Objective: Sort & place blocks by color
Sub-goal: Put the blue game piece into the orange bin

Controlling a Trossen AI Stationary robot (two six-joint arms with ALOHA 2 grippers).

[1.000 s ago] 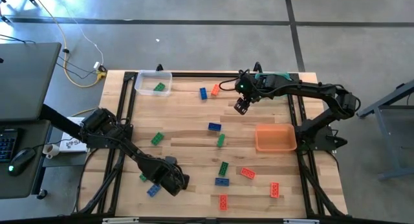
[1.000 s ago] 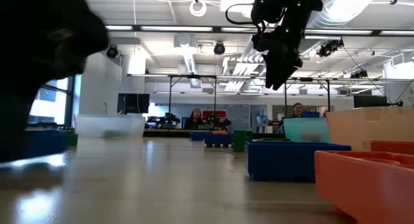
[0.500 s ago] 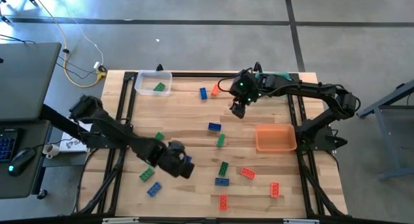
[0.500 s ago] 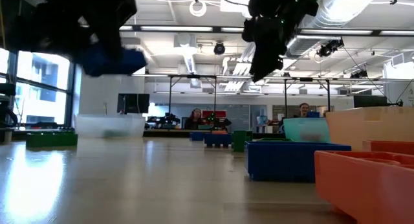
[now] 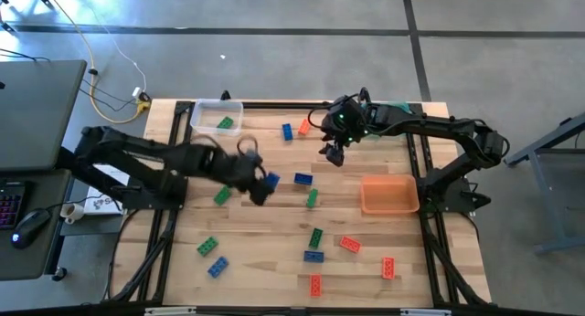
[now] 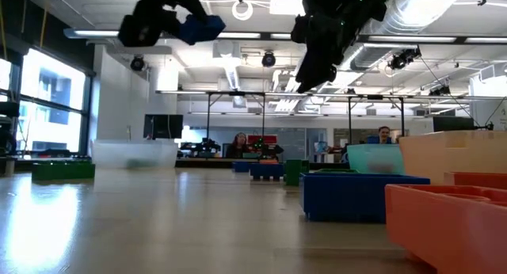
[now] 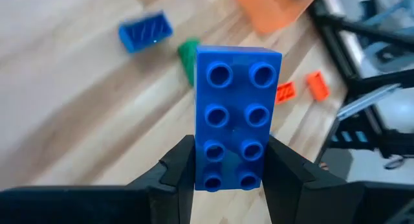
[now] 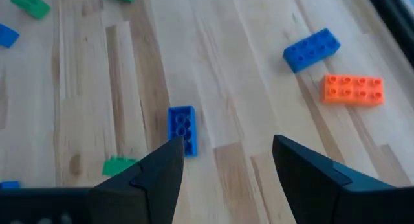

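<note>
High over the table's middle, my left gripper (image 5: 260, 185) is shut on a blue studded brick (image 7: 236, 114), which also shows in the low view as the blue brick (image 6: 201, 27). My right gripper (image 5: 331, 152) hangs open and empty above the far middle, over a blue brick (image 8: 182, 129) that lies flat on the wood. Red, green and blue bricks lie scattered, among them a blue one (image 5: 303, 179) and a green one (image 5: 312, 198). One green brick (image 5: 225, 123) lies in the clear tray (image 5: 203, 109). My left gripper pinches the blue brick's two long sides (image 7: 202, 166) between its two fingers, at the brick's end nearest the wrist. The fingers slant down from the table's left and lie along the brick. The brick juts out past the fingertips, studs toward the wrist camera, lifted clear of the table.
An orange tray (image 5: 389, 206) stands at the right, a teal tray (image 5: 398, 107) at the far right under my right arm. Several bricks lie near the front edge, such as a red one (image 5: 315, 284) and a blue one (image 5: 217, 268). Bare wood lies left of centre.
My left gripper has risen from low over the near left part of the table and swung toward the far edge and the middle, rolling as it went, with the blue brick held and carried high. My right gripper has tipped and turned at the wrist, moving a little to the left.
</note>
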